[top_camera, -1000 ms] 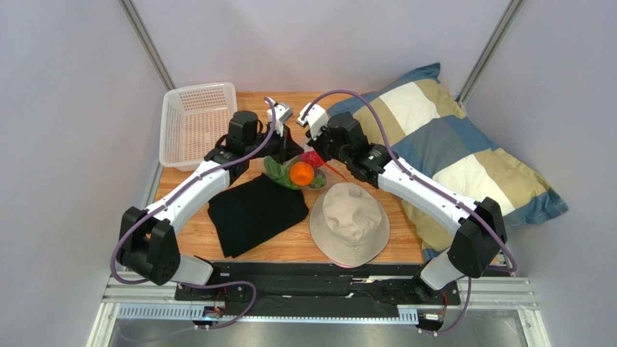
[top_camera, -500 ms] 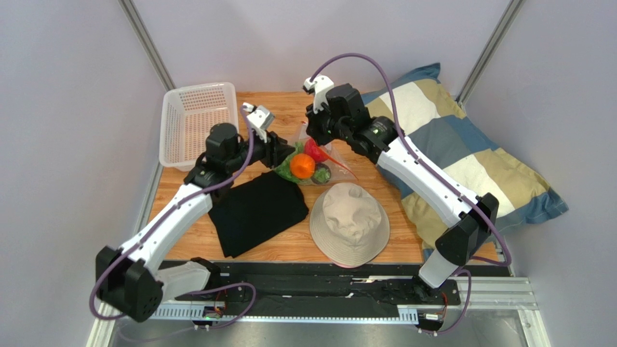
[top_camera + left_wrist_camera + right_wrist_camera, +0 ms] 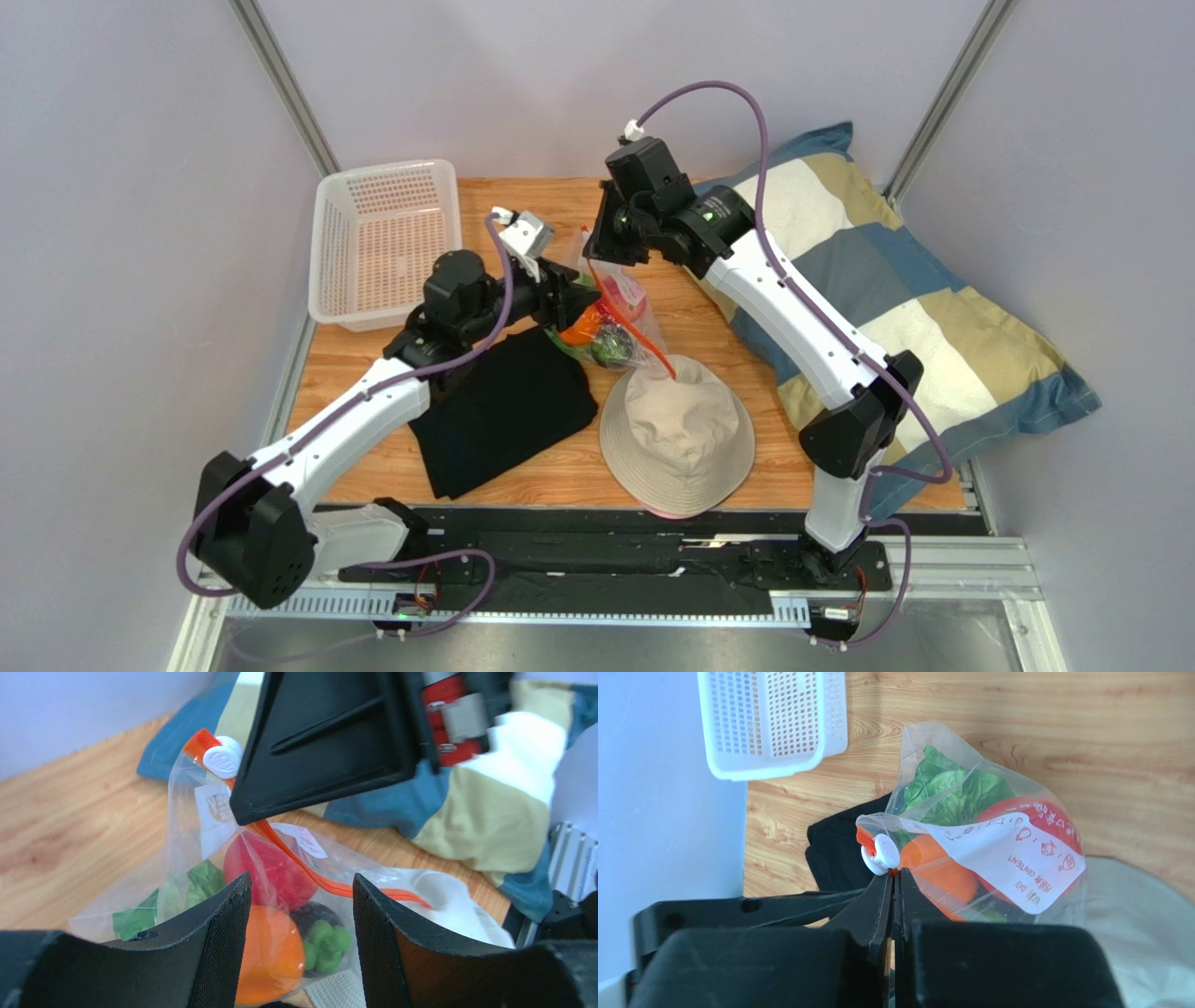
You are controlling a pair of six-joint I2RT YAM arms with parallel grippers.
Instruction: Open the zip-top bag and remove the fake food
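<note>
Fingers [image 3: 875, 906] of the right gripper [image 3: 893, 876] are pinching tight on the top corner of the zip-top bag [image 3: 980, 836], just beside its white slider [image 3: 885, 852], and are holding it up over the middle of the table [image 3: 337, 357]. Facing the bag from just beside it, the left gripper [image 3: 300, 882] is hovering with its jaws standing apart and the bag showing between them. Inside the clear plastic the fake food [image 3: 274, 945] is sitting: a green cabbage [image 3: 952, 791], a red apple [image 3: 1039, 815], an orange fruit [image 3: 941, 871] and a dark round fruit [image 3: 309, 917]. An orange-red zip strip [image 3: 319, 876] is running down from the slider toward a beige bucket hat [image 3: 678, 434] lying by the table's near edge. A black cloth [image 3: 491, 406] is lying beside the hat, a white mesh basket [image 3: 379, 238] is sitting in the far left corner, and a striped pillow [image 3: 898, 308] is overhanging the right edge. Whether the bag's bottom is touching the table cannot be told.
</note>
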